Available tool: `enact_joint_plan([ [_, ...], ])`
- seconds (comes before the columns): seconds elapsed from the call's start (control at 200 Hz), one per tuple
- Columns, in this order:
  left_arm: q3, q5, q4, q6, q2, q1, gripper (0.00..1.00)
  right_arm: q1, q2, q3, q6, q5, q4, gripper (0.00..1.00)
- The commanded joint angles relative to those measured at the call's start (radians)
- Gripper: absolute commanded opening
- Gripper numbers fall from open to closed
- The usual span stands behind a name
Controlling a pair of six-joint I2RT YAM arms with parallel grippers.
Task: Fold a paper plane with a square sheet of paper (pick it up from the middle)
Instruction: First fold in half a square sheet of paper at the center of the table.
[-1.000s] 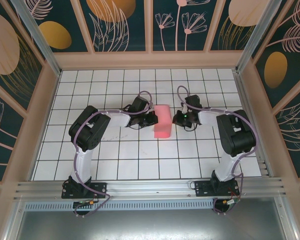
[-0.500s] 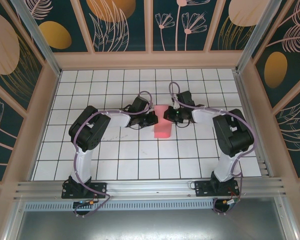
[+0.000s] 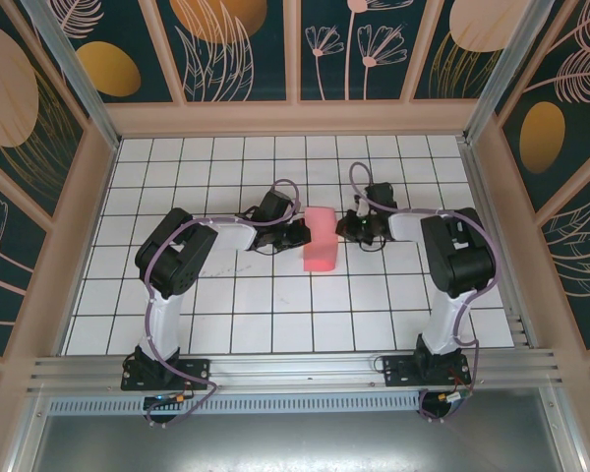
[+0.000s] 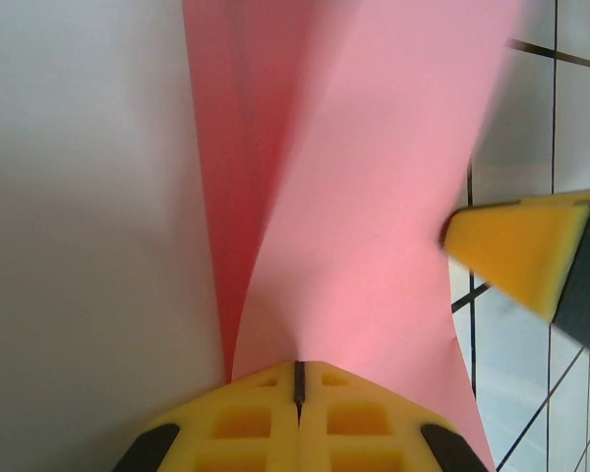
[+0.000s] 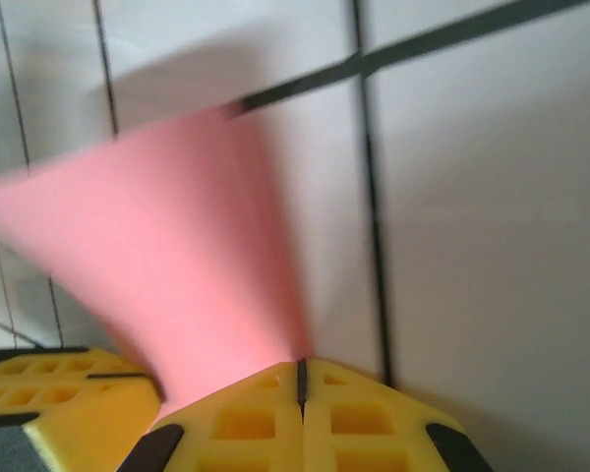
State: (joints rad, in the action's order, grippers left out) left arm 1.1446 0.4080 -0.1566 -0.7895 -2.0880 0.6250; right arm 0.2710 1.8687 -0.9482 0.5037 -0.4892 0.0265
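In the top view the square sheet of paper [image 3: 320, 244] sits near the middle of the white tiled table [image 3: 226, 305], already doubled into a narrower pink shape that runs from the far side toward the near side. It lies between the two arms. The left gripper [image 3: 297, 234] meets its left edge and the right gripper [image 3: 344, 226] meets its upper right edge, so the two tips face each other across the paper. From the left wrist, the yellow fingers [image 4: 246, 423] are pressed together with no gap at the seam, and the pink sheet runs on under the fingertips, which press down on it. It shows a long lengthwise crease, darker on the left side. One yellow pad [image 4: 511, 258] of the other gripper pokes in from the right, just beside the sheet's edge. The right wrist view is blurred, but its own fingers [image 5: 364, 423] are likewise clenched tip to tip, with the pink paper fanning up and to the left from under them (not held, as far as the blur allows). The left gripper's yellow finger [image 5: 59, 403] sits close by at the lower left.
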Motion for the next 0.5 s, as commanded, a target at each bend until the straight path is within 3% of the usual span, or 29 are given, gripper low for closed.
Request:
enact_joint_plan([
  [0.0,-0.089,-0.228,0.195,0.032,-0.184,0.007,0.00,-0.037,-0.060,0.001,-0.007,0.055,0.005,0.00],
  [0.305,-0.097,-0.224,0.183,0.015,-0.173,0.008,0.00,0.107,-0.012,-0.034,0.076,0.006,0.115,0.00],
  [0.495,-0.101,-0.227,0.186,0.015,-0.174,0.007,0.00,0.110,0.065,-0.046,0.090,-0.011,0.144,0.00],
])
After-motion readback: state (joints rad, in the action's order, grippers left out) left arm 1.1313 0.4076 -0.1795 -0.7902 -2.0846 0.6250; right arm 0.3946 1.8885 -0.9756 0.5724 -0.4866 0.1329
